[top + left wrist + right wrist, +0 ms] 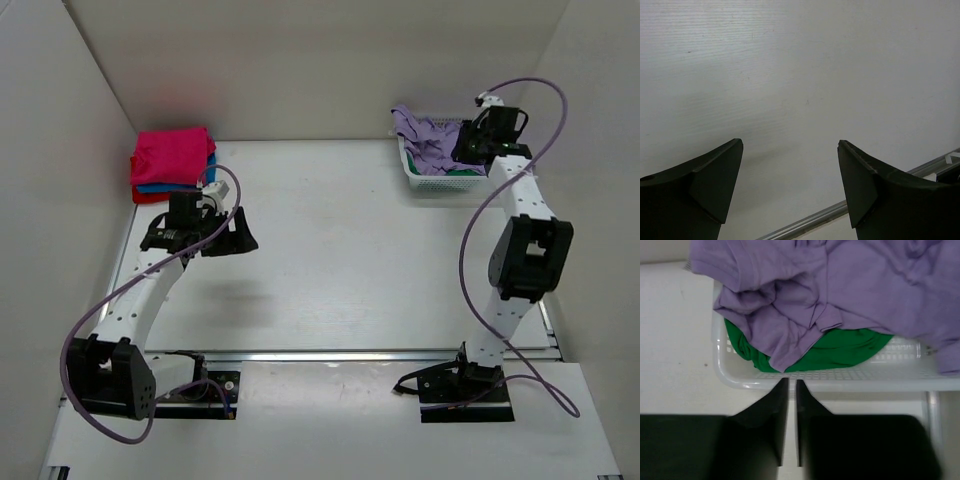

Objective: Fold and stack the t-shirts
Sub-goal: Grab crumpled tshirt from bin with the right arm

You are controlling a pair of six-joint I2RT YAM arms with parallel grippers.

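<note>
A lilac purple t-shirt (420,135) lies crumpled in the white basket (432,183) at the back right, over a green t-shirt (462,172). In the right wrist view the purple shirt (840,285) covers most of the green one (840,350). My right gripper (470,150) hangs above the basket's near rim (840,382); its fingers (781,405) are nearly together with only a thin slit and nothing between them. A folded stack sits at the back left: magenta pink (172,155) on top, then blue (160,188), then red (150,197). My left gripper (235,238) is open and empty over bare table (800,75).
White walls enclose the table on the left, back and right. A metal rail (350,355) runs along the table's near edge and shows in the left wrist view (840,212). Purple cables loop from both arms.
</note>
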